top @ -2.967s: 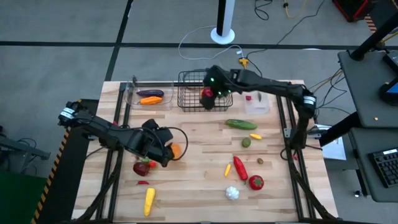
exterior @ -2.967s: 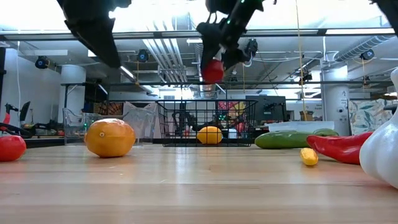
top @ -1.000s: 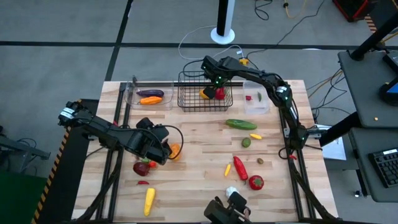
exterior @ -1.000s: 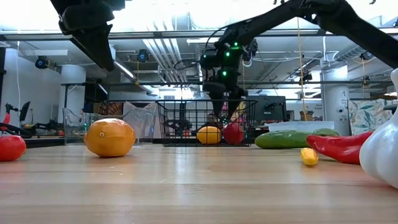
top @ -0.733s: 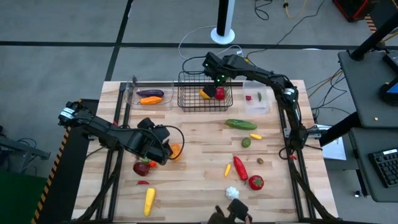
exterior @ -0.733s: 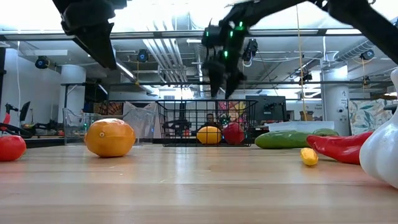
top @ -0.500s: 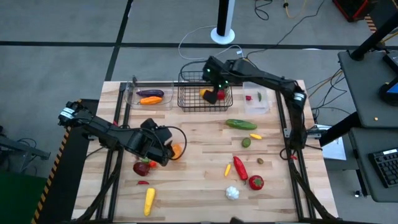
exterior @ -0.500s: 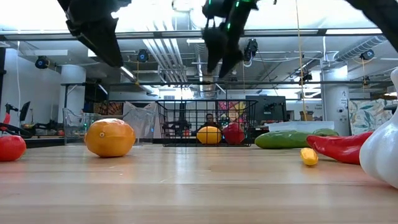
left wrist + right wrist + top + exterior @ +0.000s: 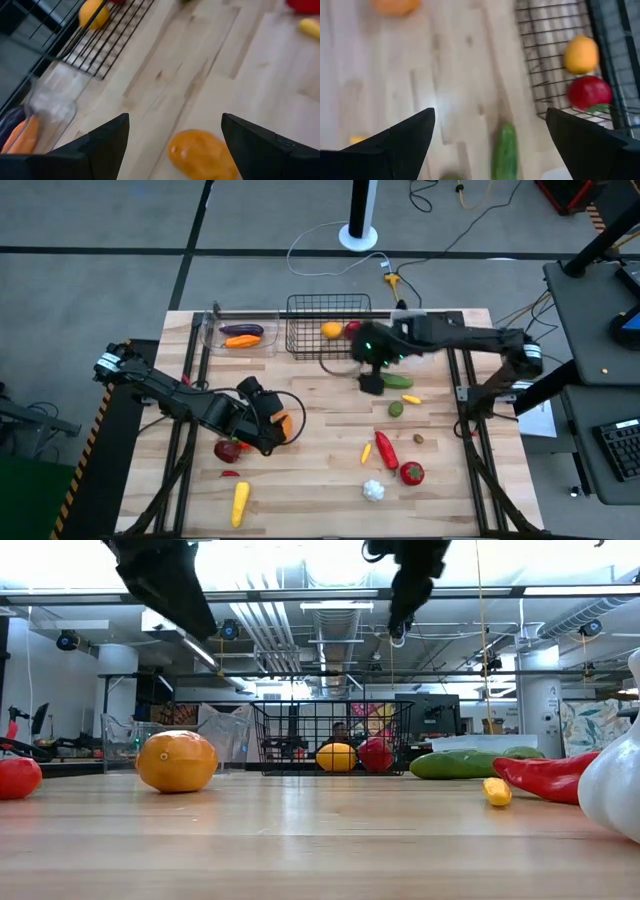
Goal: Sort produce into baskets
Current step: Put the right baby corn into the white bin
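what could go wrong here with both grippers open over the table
The left gripper hangs open over the orange; being round, it could roll away from a closing grip, toward the red pepper.

The right gripper is open above the cucumber, beside the wire basket. A low swing might nudge the basket or push the cucumber into the small yellow piece.
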Controlling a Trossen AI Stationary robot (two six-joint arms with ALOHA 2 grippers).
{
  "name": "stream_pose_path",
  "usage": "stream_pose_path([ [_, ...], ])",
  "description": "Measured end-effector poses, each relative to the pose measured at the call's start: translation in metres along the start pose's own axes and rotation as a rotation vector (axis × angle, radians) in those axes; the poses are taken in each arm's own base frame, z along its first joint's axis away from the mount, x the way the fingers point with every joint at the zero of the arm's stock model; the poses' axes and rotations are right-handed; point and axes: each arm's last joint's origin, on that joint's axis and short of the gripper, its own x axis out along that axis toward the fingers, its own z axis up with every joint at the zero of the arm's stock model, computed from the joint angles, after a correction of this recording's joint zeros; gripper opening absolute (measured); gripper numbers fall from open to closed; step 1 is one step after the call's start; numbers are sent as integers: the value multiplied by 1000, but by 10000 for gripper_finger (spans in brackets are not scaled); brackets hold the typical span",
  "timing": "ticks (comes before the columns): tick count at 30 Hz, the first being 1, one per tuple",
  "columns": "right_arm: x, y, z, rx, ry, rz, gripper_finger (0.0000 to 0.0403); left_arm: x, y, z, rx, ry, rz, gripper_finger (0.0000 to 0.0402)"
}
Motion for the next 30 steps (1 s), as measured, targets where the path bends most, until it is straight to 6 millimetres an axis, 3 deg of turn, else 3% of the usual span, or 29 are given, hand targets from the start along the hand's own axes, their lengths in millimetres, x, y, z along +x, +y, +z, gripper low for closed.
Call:
stream_pose_path([
  [4,1,31,-24,-115,-9,39,373,0,-4,5,34,-46,-37,297],
  [12,12,79,-57,-122,49,106,373,-1,-11,14,75,-121,-86,297],
  [19,29,105,-61,-49,117,129,373,-2,-11,14,42,-127,-94,297],
  [24,41,112,-62,129,174,117,373,-9,-21,14,-13,-172,-155,297],
  [30,51,146,-69,-166,175,168,373,-24,-36,10,-20,-229,-245,297],
])
